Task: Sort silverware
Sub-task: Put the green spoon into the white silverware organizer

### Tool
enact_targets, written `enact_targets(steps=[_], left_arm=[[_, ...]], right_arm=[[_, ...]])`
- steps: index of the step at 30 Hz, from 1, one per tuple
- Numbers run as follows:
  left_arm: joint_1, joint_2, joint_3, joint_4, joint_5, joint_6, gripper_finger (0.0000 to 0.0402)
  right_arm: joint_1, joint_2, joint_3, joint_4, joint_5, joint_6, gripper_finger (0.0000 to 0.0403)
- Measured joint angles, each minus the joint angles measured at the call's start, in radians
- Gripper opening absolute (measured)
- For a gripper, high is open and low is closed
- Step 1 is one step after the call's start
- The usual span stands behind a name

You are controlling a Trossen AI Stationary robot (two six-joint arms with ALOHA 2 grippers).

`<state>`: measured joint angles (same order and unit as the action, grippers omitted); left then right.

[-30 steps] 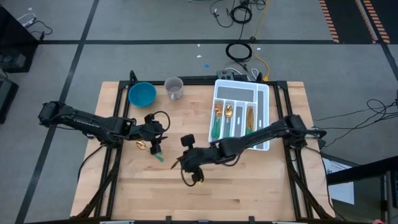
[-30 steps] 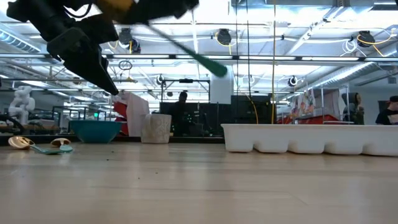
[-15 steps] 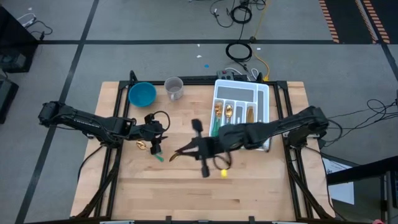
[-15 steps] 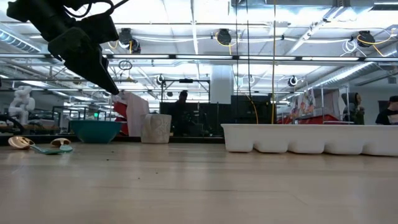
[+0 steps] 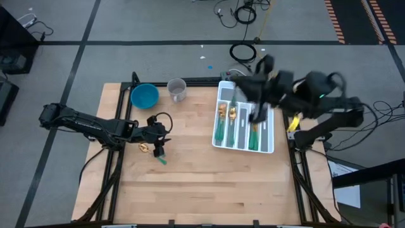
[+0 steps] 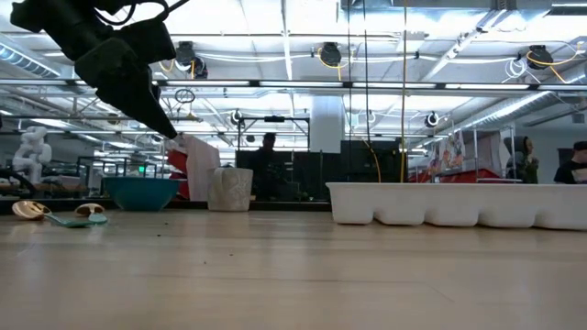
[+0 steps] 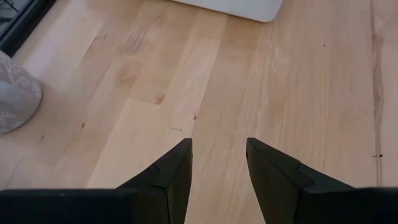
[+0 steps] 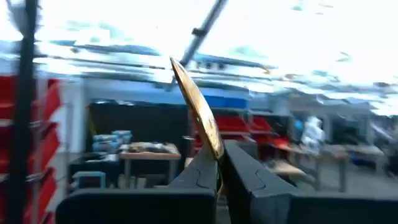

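— Where is your right claw [image 8: 219,167]?

— Above the white tray [image 5: 267,101], clamped on a gold utensil [image 8: 198,112].

— And the left claw [image 7: 217,158]?

— Parted and holding nothing, low over the bench [image 5: 253,183], beside two loose pieces of silverware [image 5: 152,152].

Right gripper [image 5: 258,114] motion-blurred in high view above tray [image 5: 268,95] near tabletop's right edge; finger outline lost. Gold utensil [image 8: 198,112] pinched between fingers in right wrist view: only one gold end visible, other end hidden in jaws, type unclear. Silverware in tray [image 5: 235,123]: pieces too small to tell fork from spoon, partly covered by blurred arm. Loose pieces [image 5: 152,151] by left gripper [image 5: 158,147] partly hidden under it. Cup [image 7: 15,93] cut off by left wrist picture's edge
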<state>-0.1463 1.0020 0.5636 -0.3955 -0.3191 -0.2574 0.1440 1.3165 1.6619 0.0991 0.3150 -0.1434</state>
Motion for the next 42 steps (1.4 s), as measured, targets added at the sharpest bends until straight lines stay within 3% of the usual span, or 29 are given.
enact_targets(steps=[5,12,19,23,26,33,38,42], left_arm=[[0.0,0.0,0.0,0.007,-0.002,-0.001,0.016],[0.0,0.0,0.0,0.022,-0.004,-0.025,0.016],[0.0,0.0,0.0,0.016,0.001,-0.051,0.016],[0.0,0.0,0.0,0.015,0.002,-0.051,0.016],[0.0,0.0,0.0,0.015,0.002,-0.051,0.016],[0.0,0.0,0.0,0.019,-0.017,-0.05,0.016],[0.0,0.0,0.0,0.021,-0.037,-0.05,0.016],[0.0,0.0,0.0,0.021,-0.038,-0.05,0.016]], right_arm=[[-0.095,-0.086,-0.008,-0.188,0.035,0.144,0.0],[-0.2,-0.192,-0.225,-0.175,0.024,0.258,0.0],[-0.3,-0.373,-0.683,0.136,0.01,0.347,0.0],[-0.386,-0.467,-0.957,0.363,-0.077,0.474,0.0],[-0.441,-0.498,-1.129,0.468,-0.084,0.583,0.0],[-0.526,-0.411,-1.372,0.774,-0.166,0.826,0.0],[-0.536,-0.288,-1.431,0.944,-0.156,0.934,0.0],[-0.536,-0.176,-1.438,0.985,-0.116,0.982,0.0]])
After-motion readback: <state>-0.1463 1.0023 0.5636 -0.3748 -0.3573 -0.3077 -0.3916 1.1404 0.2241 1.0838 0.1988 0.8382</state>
